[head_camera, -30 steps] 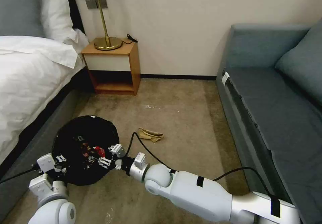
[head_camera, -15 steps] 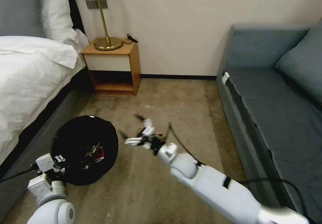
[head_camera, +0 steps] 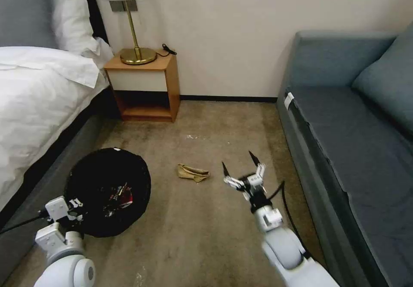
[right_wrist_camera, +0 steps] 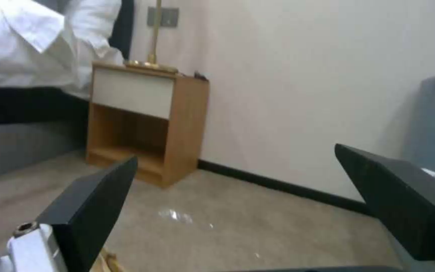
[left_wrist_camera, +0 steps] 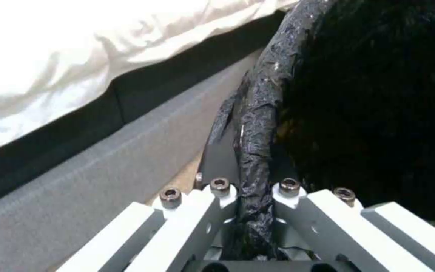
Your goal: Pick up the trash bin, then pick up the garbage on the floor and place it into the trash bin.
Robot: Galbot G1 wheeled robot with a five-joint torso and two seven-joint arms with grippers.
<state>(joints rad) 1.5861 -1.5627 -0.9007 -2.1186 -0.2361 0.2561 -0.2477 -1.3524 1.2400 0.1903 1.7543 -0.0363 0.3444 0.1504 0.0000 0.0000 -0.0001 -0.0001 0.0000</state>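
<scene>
Held up off the carpet beside the bed [head_camera: 38, 93], the trash bin [head_camera: 107, 190] has its bag-lined rim pinched by the left tool [left_wrist_camera: 255, 196], whose fingers close on the crinkled black plastic at the near edge; inside it a red snack packet [head_camera: 125, 197] and other bits of litter show. Just past the bin's right side, apart from it, a tan paper scrap [head_camera: 192, 173] lies on the open floor, the one piece of garbage visible outside the bin. The right tool [head_camera: 243, 173] hangs well above the carpet near the scrap on its sofa side, fingers spread wide and holding nothing, pointed toward the nightstand [head_camera: 144, 87] and the wall. The step in hand looks like collecting the remaining litter while the left arm holds the bin. The next move would call for bringing the spread fingers across and down over the scrap, low enough to nip thin, flat paper off the carpet pile.
</scene>
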